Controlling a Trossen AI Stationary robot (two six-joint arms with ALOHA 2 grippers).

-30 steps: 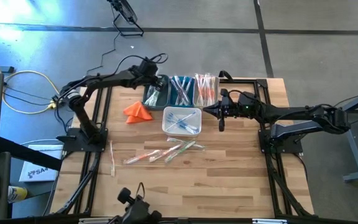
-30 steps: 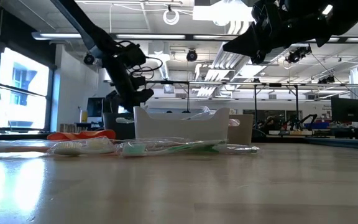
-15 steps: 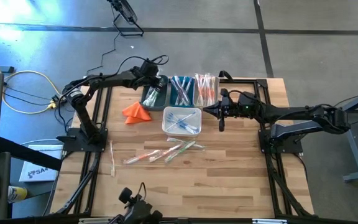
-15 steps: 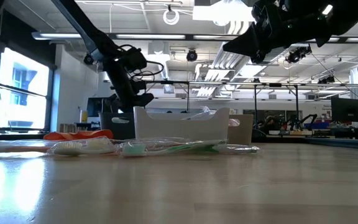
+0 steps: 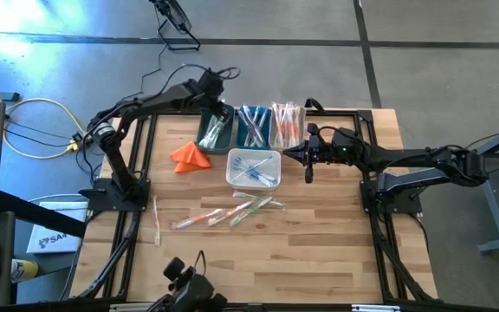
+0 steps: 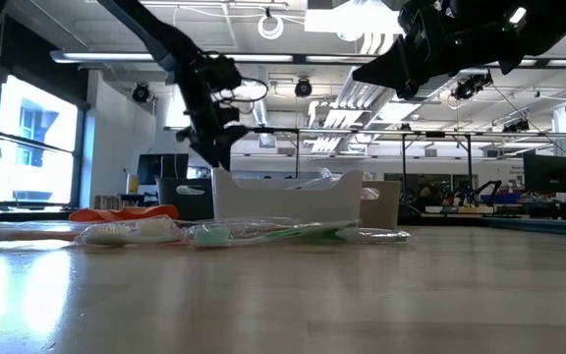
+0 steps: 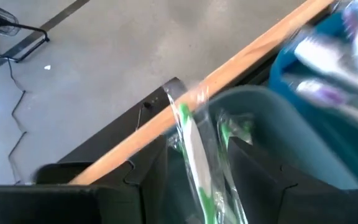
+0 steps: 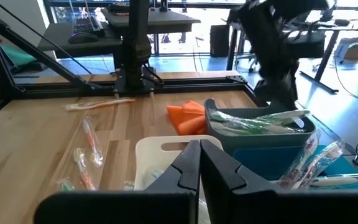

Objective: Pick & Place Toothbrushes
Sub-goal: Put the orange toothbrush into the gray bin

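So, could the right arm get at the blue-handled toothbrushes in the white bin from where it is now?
Probably yes: the right gripper hangs shut just beside the white bin, whose open top leaves the blue-handled toothbrushes exposed; it must open first.

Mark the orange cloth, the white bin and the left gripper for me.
orange cloth (image 5: pixel 191 157), high view, centre of the fold.
white bin (image 5: pixel 231 178), high view, left rim.
left gripper (image 5: pixel 217 114), high view, midway between its fingers.

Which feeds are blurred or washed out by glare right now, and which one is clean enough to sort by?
Left wrist view: smeared, the green toothbrush and teal bin soft-edged. Low view: bright ceiling lights and window, left gripper a dark silhouette, near table blurred. High view: evenly lit, the loose toothbrushes plain.
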